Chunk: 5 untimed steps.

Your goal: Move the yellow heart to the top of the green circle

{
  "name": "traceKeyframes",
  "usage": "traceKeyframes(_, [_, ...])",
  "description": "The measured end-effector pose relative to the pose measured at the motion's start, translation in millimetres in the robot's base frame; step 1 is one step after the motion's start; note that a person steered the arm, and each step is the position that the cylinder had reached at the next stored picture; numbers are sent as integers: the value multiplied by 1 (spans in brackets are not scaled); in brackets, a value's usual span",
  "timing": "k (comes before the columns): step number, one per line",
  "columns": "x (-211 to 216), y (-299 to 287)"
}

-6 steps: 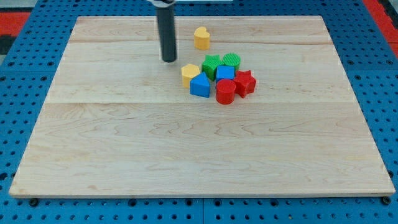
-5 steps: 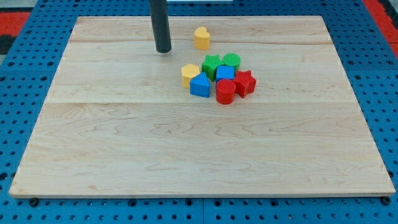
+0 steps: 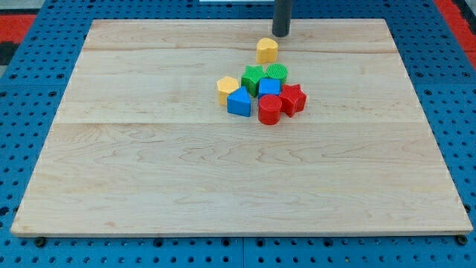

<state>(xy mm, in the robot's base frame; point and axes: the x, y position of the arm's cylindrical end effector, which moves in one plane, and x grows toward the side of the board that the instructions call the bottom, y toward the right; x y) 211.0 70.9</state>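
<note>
A pale wooden board point(image 3: 149, 171) is lying on a blue pegboard surface and filling most of the view. Near the view's top, right of centre, my tip point(image 3: 281, 34) is resting on the board as the lower end of a dark upright rod. The rod has no jaws to spread or press together; it is holding nothing and can only push.

The yellow heart point(image 3: 267, 50) is sitting just below my tip and slightly toward the view's left. The two are very close, though from this angle it is hard to tell whether they are actually touching.

Below the heart, a tight cluster of blocks is crowding together. The green circle point(image 3: 277, 73) is forming the cluster's upper right corner, with a green star point(image 3: 253, 77) touching it on the view's left. A blue cube point(image 3: 269, 87) is sitting just beneath them. A yellow hexagon point(image 3: 227, 87) and a blue triangle-like block point(image 3: 239, 102) are making up the left side. A red cylinder point(image 3: 269, 109) and a red star point(image 3: 293, 98) are closing the lower right.

The heart is lying apart from the green circle, above it and a touch to the view's left, so it appears nearly placed. My tip standing above the heart suggests it is positioned to nudge the heart downward toward the circle.
</note>
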Motion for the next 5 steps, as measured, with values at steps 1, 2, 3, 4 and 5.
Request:
traceKeyframes(1, [-6,-30])
traceKeyframes(2, [11,-41])
traceKeyframes(3, [33,-41])
traceKeyframes(4, [43,-32])
traceKeyframes(5, [54,-29])
